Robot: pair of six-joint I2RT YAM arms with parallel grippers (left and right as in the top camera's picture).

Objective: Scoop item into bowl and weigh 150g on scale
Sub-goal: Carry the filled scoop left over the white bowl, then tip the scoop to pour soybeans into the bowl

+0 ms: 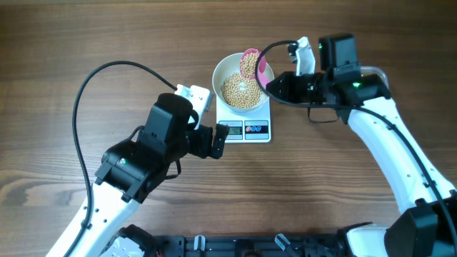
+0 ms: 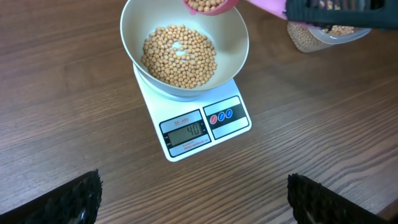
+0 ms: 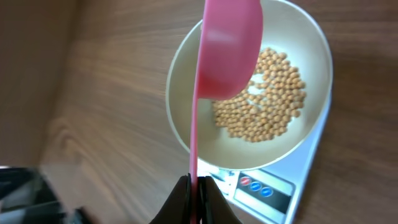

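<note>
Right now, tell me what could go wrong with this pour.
1. The pink scoop hangs over the rim of the bowl, so beans may spill outside.
2. The right gripper pinches only the handle's end; the scoop could twist.
3. The scoop touching the bowl would skew the reading of the scale.

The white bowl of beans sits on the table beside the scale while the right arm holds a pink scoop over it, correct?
Not quite: the bowl sits on top of the scale, not beside it, as the left wrist view shows. The right gripper does hold the pink scoop over the beans.
</note>
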